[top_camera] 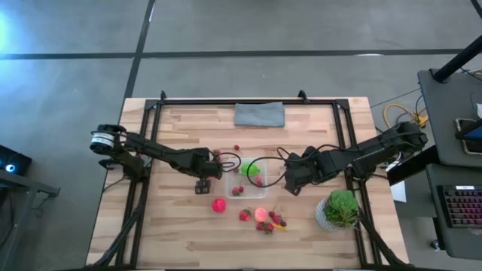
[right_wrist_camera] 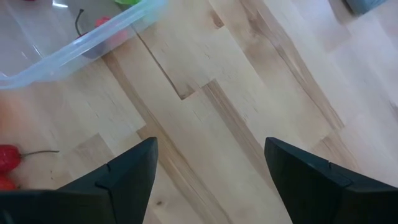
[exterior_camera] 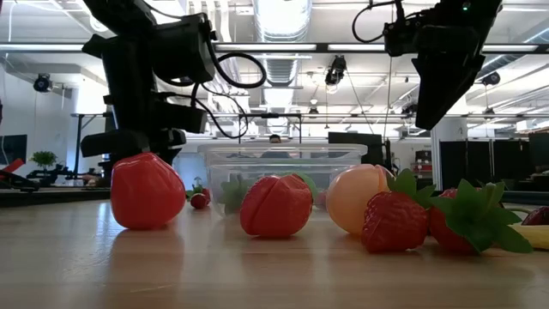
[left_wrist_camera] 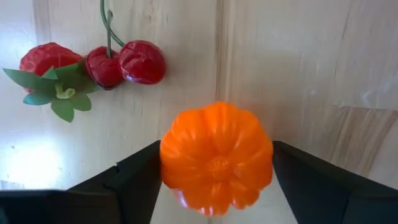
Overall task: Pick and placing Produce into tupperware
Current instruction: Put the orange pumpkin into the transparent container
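The left gripper [left_wrist_camera: 214, 186] sits just left of the tupperware [top_camera: 249, 178], its fingers set either side of an orange pumpkin-shaped toy [left_wrist_camera: 216, 155] (touching its flanks, it seems, though the contact is hard to judge), with a pair of cherries [left_wrist_camera: 127, 62] and a strawberry [left_wrist_camera: 46, 65] lying on the table [top_camera: 188, 241] just beyond. The right gripper [right_wrist_camera: 208, 180] hangs over bare wood just right of the box, fingers apart and empty; some produce lies inside the box already, much of the rest in front of it, including a pink ball [top_camera: 218, 205].
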